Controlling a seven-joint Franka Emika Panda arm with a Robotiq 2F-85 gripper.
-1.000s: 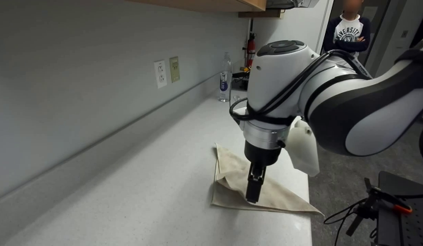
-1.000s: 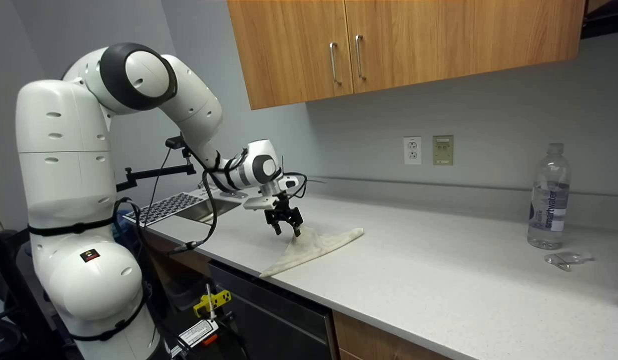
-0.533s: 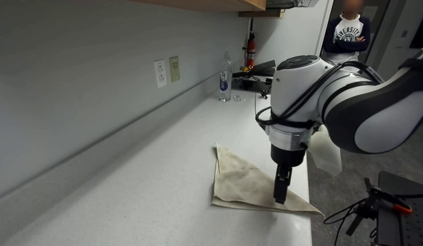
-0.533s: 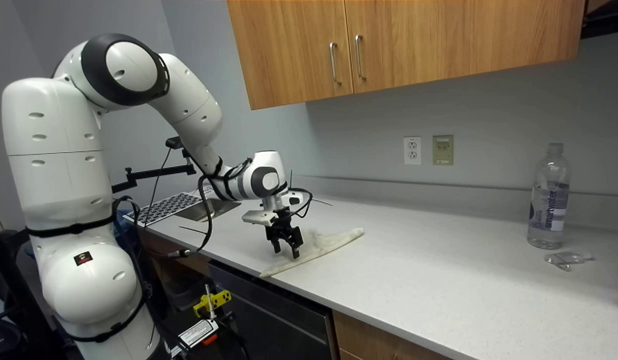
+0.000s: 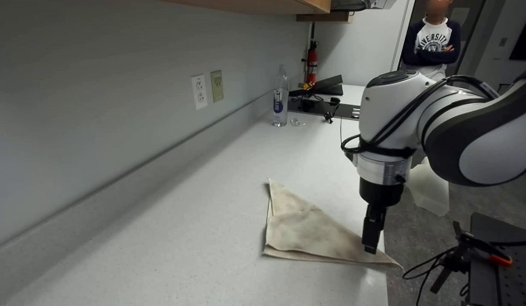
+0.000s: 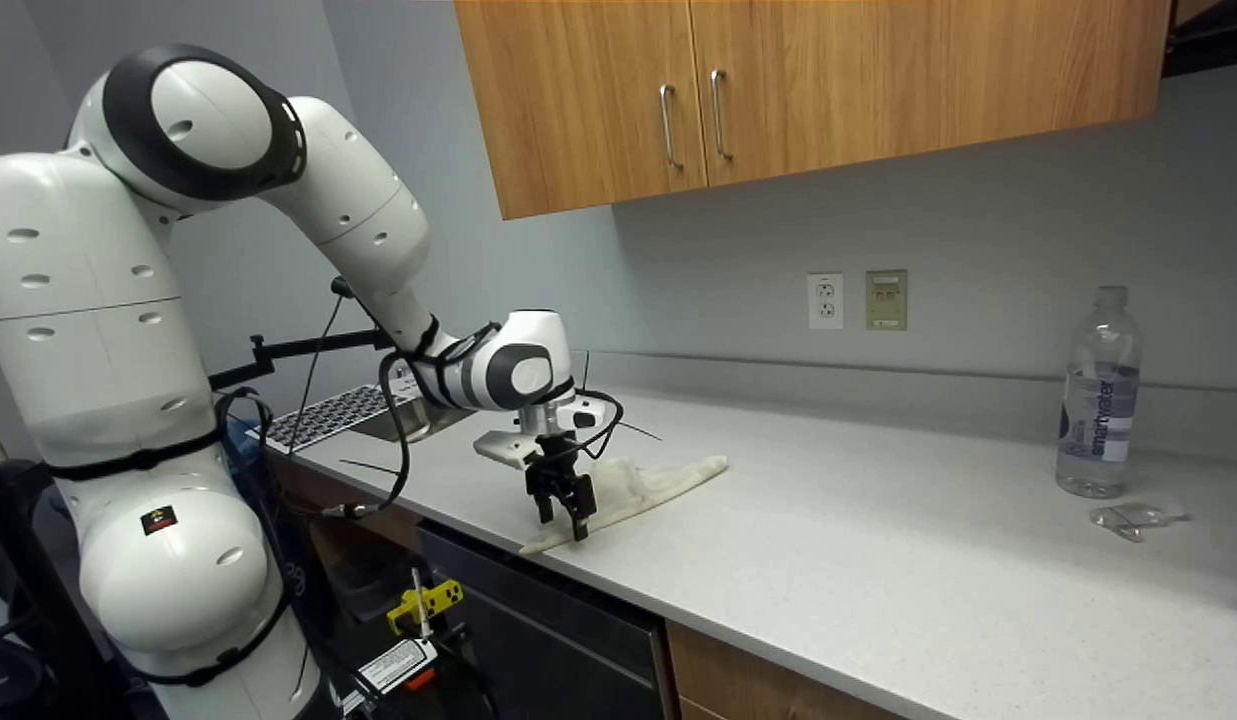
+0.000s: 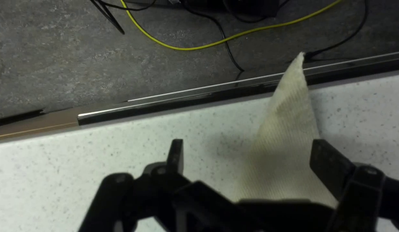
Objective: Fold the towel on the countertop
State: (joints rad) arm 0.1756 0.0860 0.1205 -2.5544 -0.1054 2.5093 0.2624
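The beige towel (image 5: 309, 229) lies folded into a rough triangle on the white countertop (image 5: 182, 238), its layers showing along one side. It also shows in an exterior view (image 6: 633, 490). In the wrist view one narrow corner of the towel (image 7: 284, 151) sticks out past the counter's front edge. My gripper (image 7: 246, 148) is open and empty, pointing down above the towel near that corner. The towel lies between the fingers, closer to the right finger in the wrist view. My gripper shows in both exterior views (image 5: 371, 248) (image 6: 563, 525). Touch with the towel cannot be told.
A water bottle (image 6: 1100, 410) and a small clear plastic piece (image 6: 1128, 522) stand farther along the counter. A sink (image 6: 418, 418) is at the far end. A wooden cabinet (image 6: 828, 80) hangs above. Cables (image 7: 199, 48) lie on the floor. A person (image 5: 433, 42) stands in the background.
My open gripper has moved from over the towel's middle to its corner by the counter's front edge. The towel's raised fold near the fingers has settled flatter.
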